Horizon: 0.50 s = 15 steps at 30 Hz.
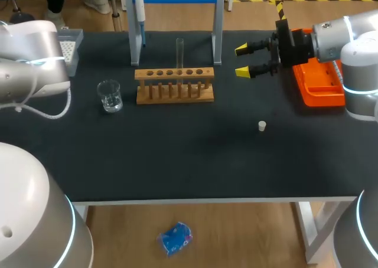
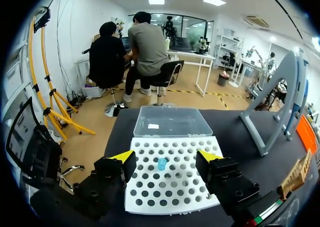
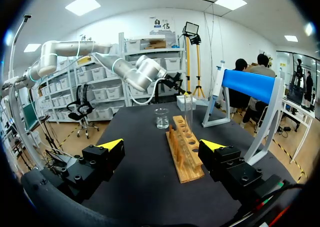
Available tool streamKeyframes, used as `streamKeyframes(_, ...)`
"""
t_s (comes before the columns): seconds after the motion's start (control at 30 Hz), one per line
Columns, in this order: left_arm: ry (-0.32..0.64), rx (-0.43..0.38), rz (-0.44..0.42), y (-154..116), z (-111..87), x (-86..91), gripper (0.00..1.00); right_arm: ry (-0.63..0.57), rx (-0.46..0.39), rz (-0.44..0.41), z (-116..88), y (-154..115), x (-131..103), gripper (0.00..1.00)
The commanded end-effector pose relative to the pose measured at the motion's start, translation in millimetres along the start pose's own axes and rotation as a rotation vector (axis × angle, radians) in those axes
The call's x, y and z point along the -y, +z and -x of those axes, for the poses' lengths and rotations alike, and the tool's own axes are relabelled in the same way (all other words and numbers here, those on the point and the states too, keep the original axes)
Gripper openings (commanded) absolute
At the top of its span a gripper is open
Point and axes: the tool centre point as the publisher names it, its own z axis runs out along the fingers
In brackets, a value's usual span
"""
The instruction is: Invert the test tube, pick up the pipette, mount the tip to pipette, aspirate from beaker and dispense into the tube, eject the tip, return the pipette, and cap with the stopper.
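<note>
A clear glass tube (image 1: 179,54) stands upright in the holed wooden rack (image 1: 174,86), with a glass beaker (image 1: 110,95) at the rack's 9 o'clock and a small white stopper (image 1: 262,126) at its 4 o'clock on the dark table (image 1: 195,162). The right gripper (image 1: 243,60), tips spread, hangs at the rack's 2 o'clock. The left gripper (image 2: 166,157), also spread, is over a white perforated tip box (image 2: 170,193).

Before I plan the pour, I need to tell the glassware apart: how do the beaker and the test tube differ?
The beaker is short and wide; the test tube is tall and thin. The beaker sits on the table beside the wooden rack; the test tube stands upright in it. Both are clear.
</note>
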Motion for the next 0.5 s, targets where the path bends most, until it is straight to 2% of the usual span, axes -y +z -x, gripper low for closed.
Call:
streamKeyframes(0.03,-0.001,-0.001,0.012,2.3,0.1,2.4,0.75,0.0,0.001,0.0,-0.3,-0.1,0.1,1.0)
streamKeyframes(0.13,-0.001,-0.002,0.012,3.2,-0.1,2.6,0.75,0.0,0.001,0.0,-0.3,-0.1,0.1,1.0)
streamKeyframes(0.33,0.001,0.0,0.016,5.0,1.1,2.2,0.69,0.0,0.001,0.0,-0.3,-0.1,0.1,1.0)
streamKeyframes(0.4,-0.001,0.001,0.019,5.3,1.4,1.9,0.6,0.0,0.001,0.0,-0.3,-0.1,0.1,1.0)
streamKeyframes(0.43,-0.001,0.002,0.02,5.3,1.4,1.9,0.49,0.0,0.001,0.0,-0.3,-0.1,0.1,1.0)
streamKeyframes(0.5,0.0,0.001,0.022,5.3,1.3,1.9,0.42,0.0,0.001,0.0,-0.3,-0.1,0.1,1.0)
